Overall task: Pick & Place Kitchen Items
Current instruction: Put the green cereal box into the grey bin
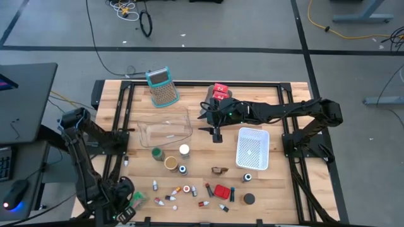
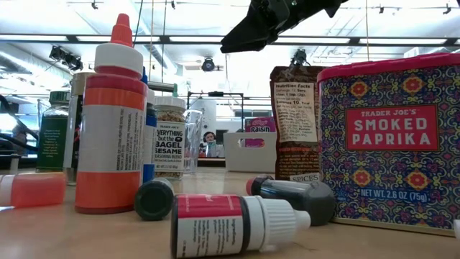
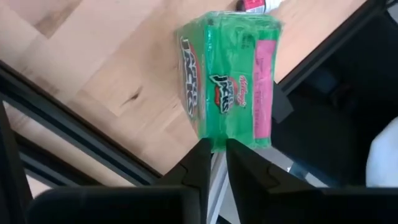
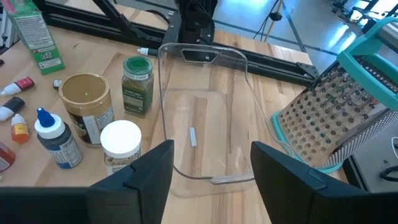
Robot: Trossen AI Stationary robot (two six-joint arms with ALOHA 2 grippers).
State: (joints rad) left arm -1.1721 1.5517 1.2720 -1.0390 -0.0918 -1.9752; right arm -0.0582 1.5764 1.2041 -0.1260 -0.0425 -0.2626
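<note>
My left gripper (image 1: 129,209) is at the table's near left corner, nearly shut above a green cereal packet (image 1: 139,198) (image 3: 230,81). My right gripper (image 1: 216,133) (image 4: 211,177) hangs open above the middle of the table, next to a clear plastic tray (image 1: 165,129) (image 4: 202,112), and touches nothing. It shows at the top of the low view (image 2: 269,25). Three short jars (image 1: 170,157) stand near the tray. Small bottles and tubes (image 1: 180,192) and a red paprika tin (image 1: 221,191) (image 2: 392,140) lie along the near edge. Red packets (image 1: 219,91) sit at the far edge. My left gripper does not hold the green packet between its two fingers (image 3: 199,165). The packet is beyond the fingertips, at the table's near left corner. Whether any part of it rests on the wood, I cannot tell.
A white mesh basket (image 1: 252,149) stands right of the centre. The teal-handled metal grater (image 1: 162,87) (image 4: 336,118) lies at the far edge beside the tray. A brown spice pouch (image 2: 295,122) stands among the near items. Black frame rails (image 1: 120,135) border the table.
</note>
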